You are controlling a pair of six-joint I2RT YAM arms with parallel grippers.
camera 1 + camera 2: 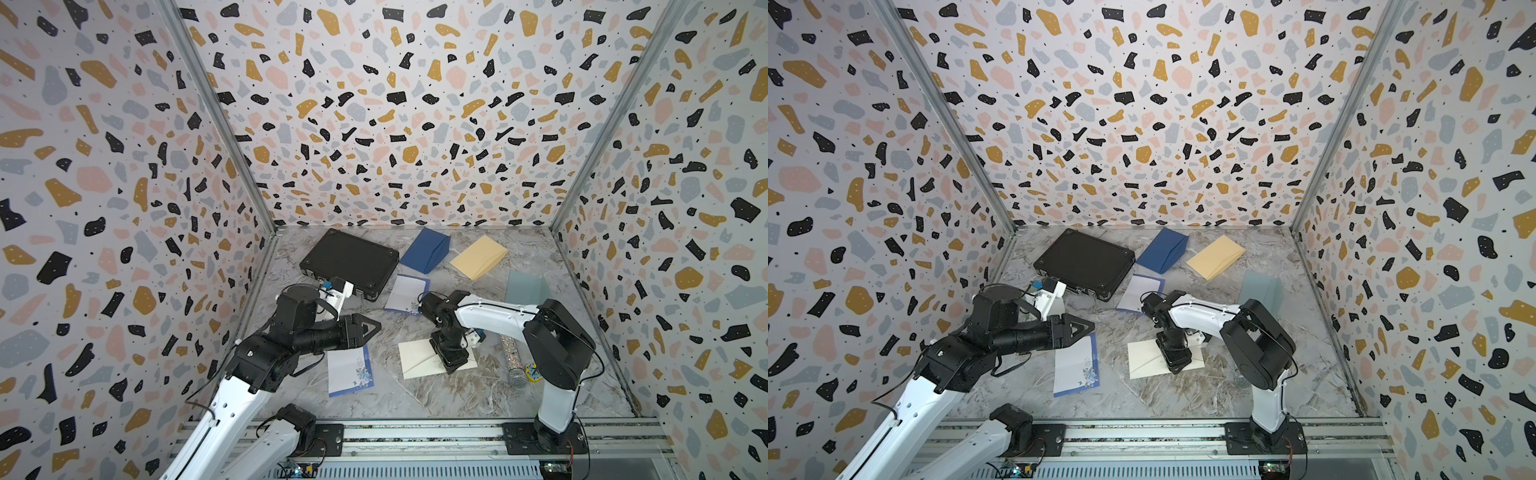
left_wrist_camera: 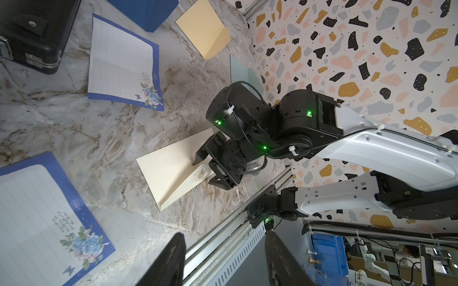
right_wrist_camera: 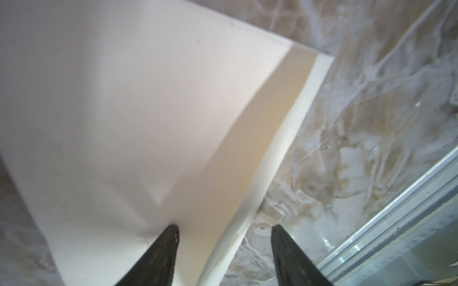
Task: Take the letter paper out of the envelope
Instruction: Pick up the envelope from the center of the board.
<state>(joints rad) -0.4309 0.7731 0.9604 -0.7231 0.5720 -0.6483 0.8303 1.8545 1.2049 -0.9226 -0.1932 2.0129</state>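
Note:
A cream envelope lies flat on the marble table, right of centre. My right gripper points straight down at the envelope's right end and is open. One of its fingers is over the envelope's body, inside the raised flap; the other stands over bare table beyond the envelope's edge. No letter paper shows in the envelope. My left gripper hangs above the table to the left, open and empty.
Two blue-bordered lined sheets lie on the table, one under my left arm and one mid-table. At the back are a black case, a blue envelope, a yellow envelope and a grey-green envelope. A glitter microphone lies right of the cream envelope.

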